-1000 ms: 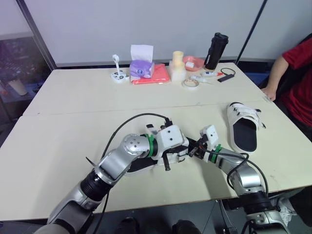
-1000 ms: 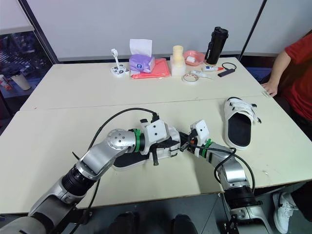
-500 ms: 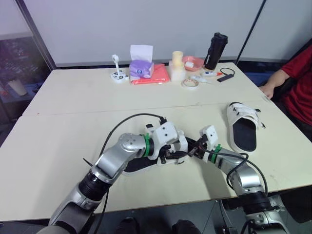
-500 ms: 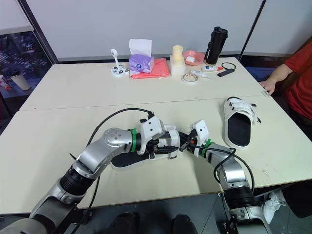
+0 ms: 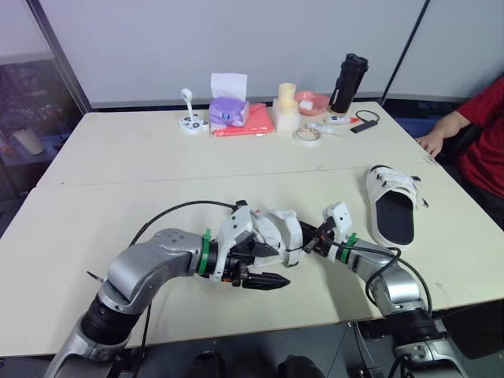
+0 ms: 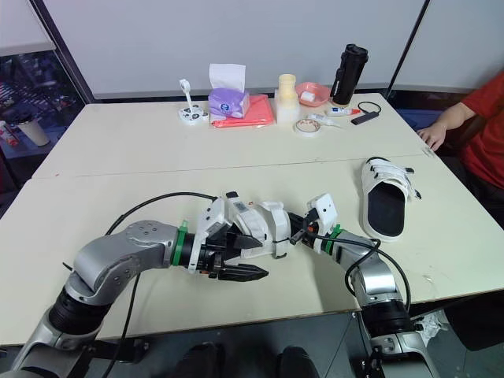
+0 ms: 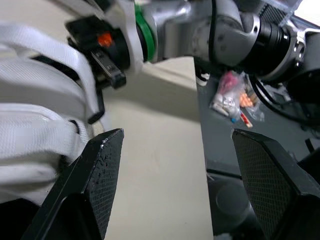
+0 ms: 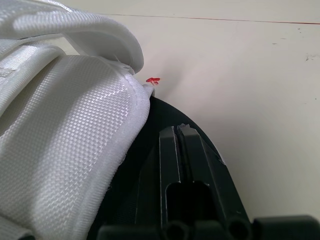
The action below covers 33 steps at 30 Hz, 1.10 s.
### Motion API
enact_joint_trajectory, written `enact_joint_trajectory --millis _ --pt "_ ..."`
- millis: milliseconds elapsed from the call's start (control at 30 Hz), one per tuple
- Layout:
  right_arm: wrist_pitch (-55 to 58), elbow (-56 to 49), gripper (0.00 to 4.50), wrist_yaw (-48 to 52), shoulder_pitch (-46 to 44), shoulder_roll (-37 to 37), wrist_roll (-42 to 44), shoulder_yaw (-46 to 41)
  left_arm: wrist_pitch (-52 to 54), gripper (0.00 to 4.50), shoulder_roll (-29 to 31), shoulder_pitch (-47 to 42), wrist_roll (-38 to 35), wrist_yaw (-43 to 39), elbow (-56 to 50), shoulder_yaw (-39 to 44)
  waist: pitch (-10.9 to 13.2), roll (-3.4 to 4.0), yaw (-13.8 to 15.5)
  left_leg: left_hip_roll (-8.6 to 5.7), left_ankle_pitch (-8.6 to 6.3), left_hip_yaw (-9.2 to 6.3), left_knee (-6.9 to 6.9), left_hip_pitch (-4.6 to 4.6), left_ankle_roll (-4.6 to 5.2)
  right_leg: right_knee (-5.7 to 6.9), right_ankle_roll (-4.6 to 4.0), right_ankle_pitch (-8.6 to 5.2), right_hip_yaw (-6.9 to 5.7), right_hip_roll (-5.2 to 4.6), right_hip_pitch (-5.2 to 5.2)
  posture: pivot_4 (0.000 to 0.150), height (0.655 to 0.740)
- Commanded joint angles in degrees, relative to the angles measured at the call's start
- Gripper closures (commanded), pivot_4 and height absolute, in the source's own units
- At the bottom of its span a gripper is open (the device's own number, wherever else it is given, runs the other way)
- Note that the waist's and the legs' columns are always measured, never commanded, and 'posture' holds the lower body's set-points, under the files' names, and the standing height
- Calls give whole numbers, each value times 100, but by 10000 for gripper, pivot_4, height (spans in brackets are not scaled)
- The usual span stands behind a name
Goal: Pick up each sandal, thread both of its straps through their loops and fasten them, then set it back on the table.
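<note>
From the head: near sandal (image 5: 277, 227) by the table's (image 5: 118, 157) front edge, just behind the left gripper (image 5: 264, 268), right gripper (image 5: 313, 242) touching its right side; second sandal (image 5: 394, 206) well apart by the right edge, open tabletop beyond. Left wrist: fingers (image 7: 97, 170) spread wide, white straps (image 7: 35, 100) beside one. Right wrist: fingers (image 8: 170, 160) pressed together over black sole (image 8: 142, 165).

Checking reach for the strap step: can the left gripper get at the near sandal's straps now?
Likely yes: the left gripper is open right beside the straps of the near sandal, nothing between.
</note>
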Motion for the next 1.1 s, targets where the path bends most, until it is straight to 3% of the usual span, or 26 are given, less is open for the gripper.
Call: enact_joint_trajectory --millis 33,267,833,1100 --pt "273 614 45000 -44 265 29 -333 326 -62 9392 -194 -251 259 237 325 -319 -1 -2 4 -1 0 -1 1 0 0 -1 0 0 0 0 1 1500 7400" --pt "277 538 45000 -69 329 23 -328 297 228 9392 -306 -433 426 523 543 -640 -2 -2 -3 0 0 2 -2 -1 0 -4 -1 1 0 0 -1 1500 7400" --pt "265 444 45000 -200 413 55 -289 271 -735 9392 -1114 -572 1494 1401 1649 -922 -32 15 38 3 0 -1 0 21 1 -69 -23 10 -4 -6 30 1500 7400" --pt "264 424 45000 -233 430 31 -290 226 363 9392 -1155 -294 1318 1983 1052 -615 -32 16 25 8 -2 -10 -2 35 6 -79 -25 10 -2 -25 71 1500 7400"
